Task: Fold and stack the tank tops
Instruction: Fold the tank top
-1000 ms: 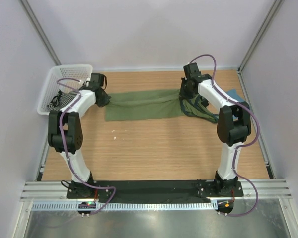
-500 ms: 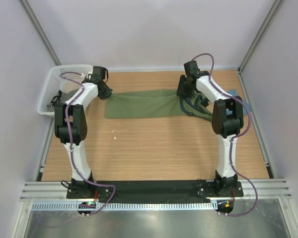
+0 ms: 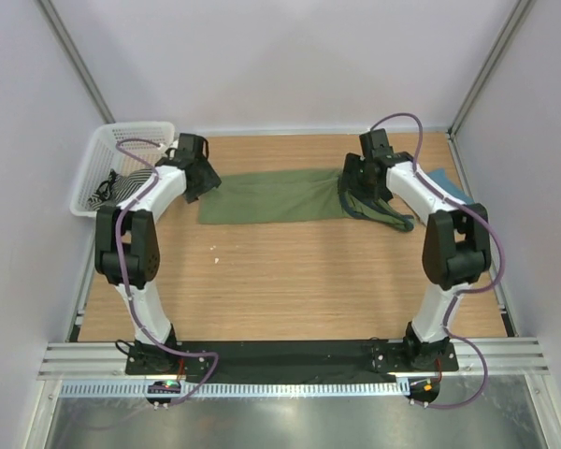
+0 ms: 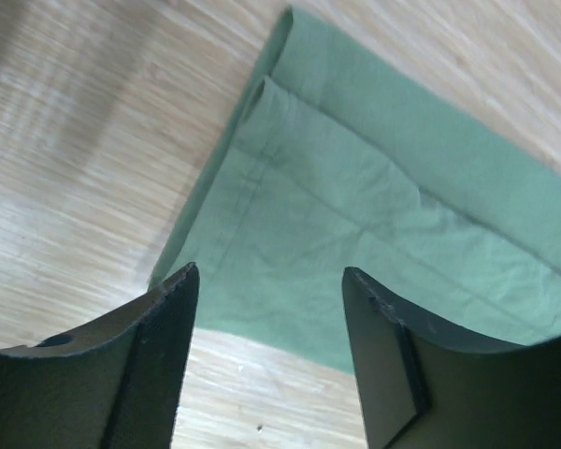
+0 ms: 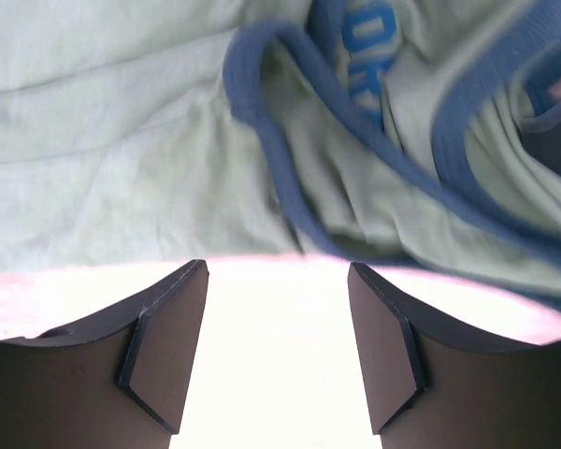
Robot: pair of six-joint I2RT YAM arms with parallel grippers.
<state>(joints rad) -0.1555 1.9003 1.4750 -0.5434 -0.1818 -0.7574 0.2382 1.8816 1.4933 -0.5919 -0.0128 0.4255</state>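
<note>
The green top [image 3: 271, 196] lies as a long strip across the far part of the table [image 3: 290, 281], hem end to the left and straps to the right. The teal top [image 3: 446, 178] sits at the far right edge, partly behind your right arm.

Both grippers hang over the green top with fingers wide and nothing between them: the left gripper [image 3: 204, 182] over the hem corner, the right gripper [image 3: 355, 187] over the straps.

The next fold is probably crosswise. Before you make it, tidy the strap end, which looks bunched. When you pinch, take every layer at each corner, or the lower ones will likely drag and skew the strip.

The top view gives you the layout, but both ends of the cloth are hard to read there. The left wrist view shows the hem [image 4: 252, 168] lying in two offset layers that do not quite match. The right wrist view shows the navy trim [image 5: 262, 122] looping in folds and blue lettering [image 5: 365, 65], which the top view does not resolve.
</note>
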